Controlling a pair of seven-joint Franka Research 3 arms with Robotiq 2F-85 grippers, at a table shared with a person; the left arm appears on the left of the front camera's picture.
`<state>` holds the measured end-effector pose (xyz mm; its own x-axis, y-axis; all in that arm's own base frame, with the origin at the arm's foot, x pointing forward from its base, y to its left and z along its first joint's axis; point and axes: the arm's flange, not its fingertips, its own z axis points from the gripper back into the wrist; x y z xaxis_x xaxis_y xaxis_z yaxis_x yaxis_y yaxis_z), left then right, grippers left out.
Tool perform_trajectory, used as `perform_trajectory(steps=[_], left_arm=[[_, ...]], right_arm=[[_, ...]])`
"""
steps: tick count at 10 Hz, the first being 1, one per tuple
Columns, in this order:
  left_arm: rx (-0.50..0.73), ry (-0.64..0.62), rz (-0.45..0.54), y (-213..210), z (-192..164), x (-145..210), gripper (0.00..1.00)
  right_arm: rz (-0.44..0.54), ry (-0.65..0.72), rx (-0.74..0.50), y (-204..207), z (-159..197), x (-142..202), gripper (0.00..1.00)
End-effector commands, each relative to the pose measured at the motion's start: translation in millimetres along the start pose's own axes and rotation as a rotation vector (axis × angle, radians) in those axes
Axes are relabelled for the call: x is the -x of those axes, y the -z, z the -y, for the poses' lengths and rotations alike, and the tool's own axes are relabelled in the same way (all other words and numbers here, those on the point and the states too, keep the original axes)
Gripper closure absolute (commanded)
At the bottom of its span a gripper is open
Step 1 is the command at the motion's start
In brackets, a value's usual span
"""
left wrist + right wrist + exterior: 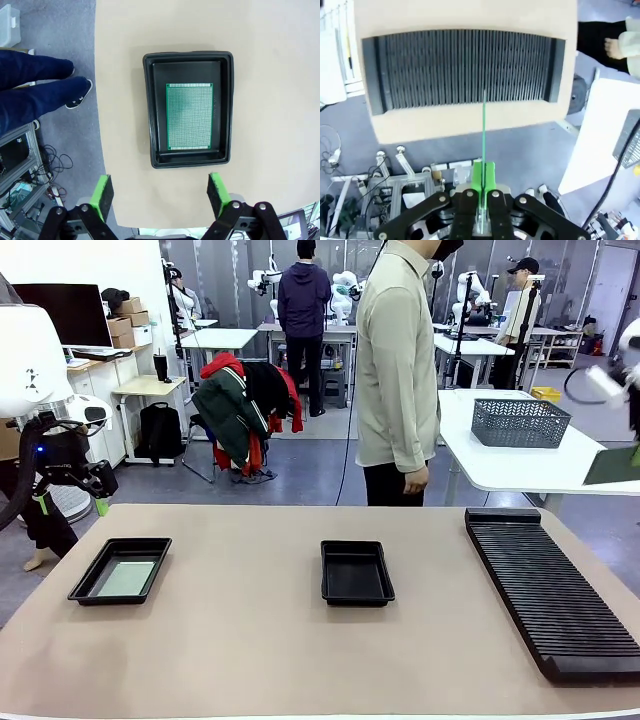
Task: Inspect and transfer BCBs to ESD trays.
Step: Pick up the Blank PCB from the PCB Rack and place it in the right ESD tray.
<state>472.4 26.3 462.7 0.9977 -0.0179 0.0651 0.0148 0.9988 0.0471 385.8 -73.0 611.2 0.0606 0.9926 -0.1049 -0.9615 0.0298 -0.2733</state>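
One black ESD tray [84,586] lies at the table's left with a green, silvery-faced BCB [126,578] flat on its floor. My left gripper [70,505] hovers open above and behind it. In the left wrist view the tray [150,110] and its BCB [190,116] lie beyond my open left gripper [160,195], which holds nothing. A second ESD tray [357,572], empty, sits mid-table. My right gripper [483,180] is shut on another BCB [483,130], seen edge-on, held in the air off the table's right side; that BCB [610,467] shows at the front view's right edge.
A long black ribbed rack [550,590] lies along the table's right side, with its slots [465,67] below the held board. A person [397,370] stands at the far edge. A white side table with a grey basket [520,423] stands behind right.
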Motion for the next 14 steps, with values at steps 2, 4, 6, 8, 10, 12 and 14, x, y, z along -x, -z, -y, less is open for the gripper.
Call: perform_trajectory(steps=[2,4,6,8,10,12,14], left_arm=[[0.0,-0.002,0.006,1,0,1,0.0],[0.0,-0.002,0.006,1,0,1,0.0],[0.0,-0.002,0.006,1,0,1,0.0],[0.0,-0.002,0.006,1,0,1,0.0],[0.0,-0.002,0.006,1,0,1,0.0],[0.0,-0.002,0.006,1,0,1,0.0],[0.0,-0.002,0.006,1,0,1,0.0]], right_arm=[[-0.01,0.04,-0.043,-54,8,-1,1.0],[0.038,0.051,-0.076,-82,13,4,1.0],[0.054,0.053,-0.088,-101,14,5,1.0],[0.083,0.045,-0.098,-109,15,5,1.0],[0.105,0.054,-0.108,-110,15,7,1.0],[0.102,0.054,-0.102,-109,11,15,1.0],[0.078,0.036,-0.092,-107,13,8,1.0]])
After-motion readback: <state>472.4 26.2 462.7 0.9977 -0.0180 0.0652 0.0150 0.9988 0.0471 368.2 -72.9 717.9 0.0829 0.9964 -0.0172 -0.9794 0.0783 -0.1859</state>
